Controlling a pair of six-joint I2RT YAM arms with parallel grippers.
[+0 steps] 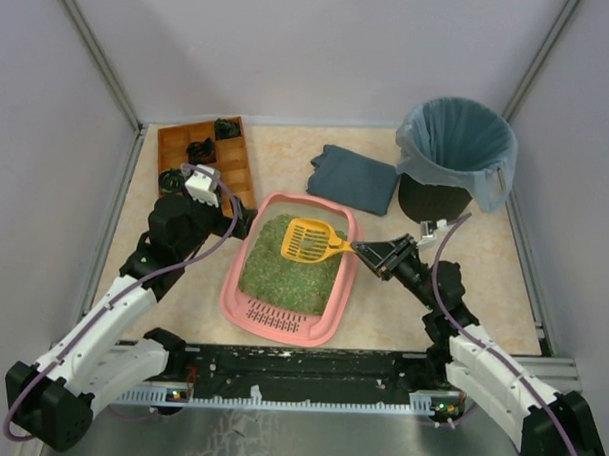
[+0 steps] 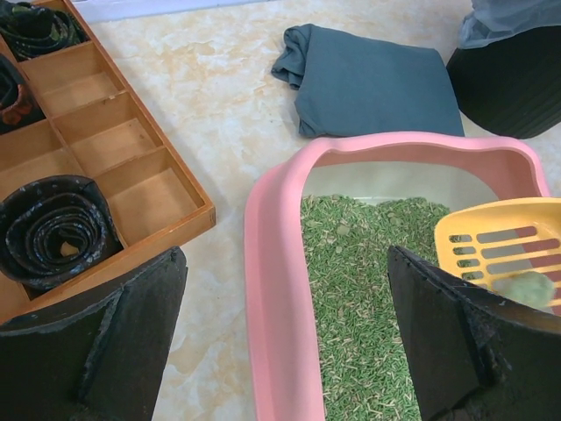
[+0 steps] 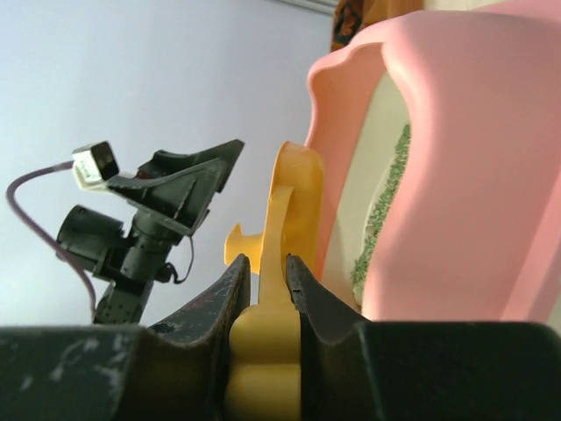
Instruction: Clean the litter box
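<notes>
While the litter box (image 1: 281,315) sits at mid-table between the two arms, its long axis runs near to far, grille end toward the arm bases and far end leaning slightly right. Green litter fills it.

A yellow scoop (image 1: 309,240) is over the litter at the far right part of the box, handle pointing right across the rim. A greenish clump (image 2: 526,288) rests on its blade.

The right gripper (image 1: 369,252) is clamped narrow on the scoop handle, just outside the box's right wall; the box lies to its left.

The left gripper (image 2: 287,263) stands wide and holds nothing. The box lies to its right. In its wrist view the far left rim passes between the fingers; they are above the rim, not down around it.

Judgement: the clump goes next to the bin (image 1: 457,158), far right, beyond the right gripper. The right arm is the nearer.

A folded cloth (image 1: 354,178) lies between box and bin. A wooden tray (image 1: 236,171) with black rolls (image 2: 53,232) lies far left.

No legible writing or brand found.
</notes>
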